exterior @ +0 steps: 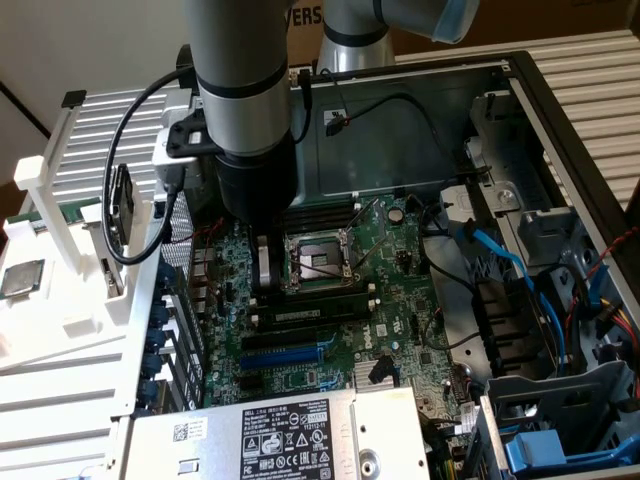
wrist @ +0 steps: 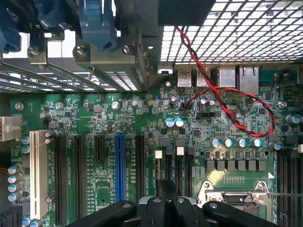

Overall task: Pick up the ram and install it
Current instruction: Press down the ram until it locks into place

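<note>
In the exterior view a long narrow stick with a pale label, the ram (exterior: 305, 313), lies along a black slot just in front of the processor socket (exterior: 315, 262), inside the open computer case. My gripper (exterior: 265, 285) reaches down from the arm onto the motherboard (exterior: 400, 300) at that slot's end toward the exterior view's left. Its fingers are shut, and whether they touch the stick is hidden by the arm. In the wrist view the black fingers (wrist: 158, 208) sit pressed together over the green board, beside the socket (wrist: 236, 196).
Black and blue expansion slots (wrist: 119, 175) and a red-and-black wire (wrist: 236, 113) lie close to the gripper. A white fixture (exterior: 60, 300) holding a square silver chip (exterior: 22, 278) stands outside the case on the exterior view's left. Blue cables (exterior: 520, 270) and a drive cage (exterior: 560, 420) fill the right side.
</note>
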You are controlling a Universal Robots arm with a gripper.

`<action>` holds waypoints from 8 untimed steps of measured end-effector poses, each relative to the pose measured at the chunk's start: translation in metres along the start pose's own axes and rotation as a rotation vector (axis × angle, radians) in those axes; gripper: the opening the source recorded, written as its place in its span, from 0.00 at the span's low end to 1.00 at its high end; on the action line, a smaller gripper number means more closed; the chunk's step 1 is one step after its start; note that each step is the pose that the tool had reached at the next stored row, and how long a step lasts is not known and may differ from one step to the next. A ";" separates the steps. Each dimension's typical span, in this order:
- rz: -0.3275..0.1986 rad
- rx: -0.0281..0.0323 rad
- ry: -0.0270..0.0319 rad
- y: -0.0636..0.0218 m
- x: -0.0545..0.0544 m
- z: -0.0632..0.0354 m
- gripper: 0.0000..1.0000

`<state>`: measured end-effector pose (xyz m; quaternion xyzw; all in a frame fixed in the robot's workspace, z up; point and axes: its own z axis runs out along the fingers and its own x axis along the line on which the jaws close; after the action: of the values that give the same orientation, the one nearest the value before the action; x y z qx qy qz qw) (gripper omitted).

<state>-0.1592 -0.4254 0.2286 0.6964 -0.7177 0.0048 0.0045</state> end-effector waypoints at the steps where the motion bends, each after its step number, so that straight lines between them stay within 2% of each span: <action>1: 0.000 0.0000 0.0001 0.0000 0.000 0.0000 0.11; 8: 0.000 0.0014 -0.0013 -0.0002 0.000 -0.0011 0.11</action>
<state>-0.1590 -0.4252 0.2297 0.6964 -0.7176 0.0049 0.0035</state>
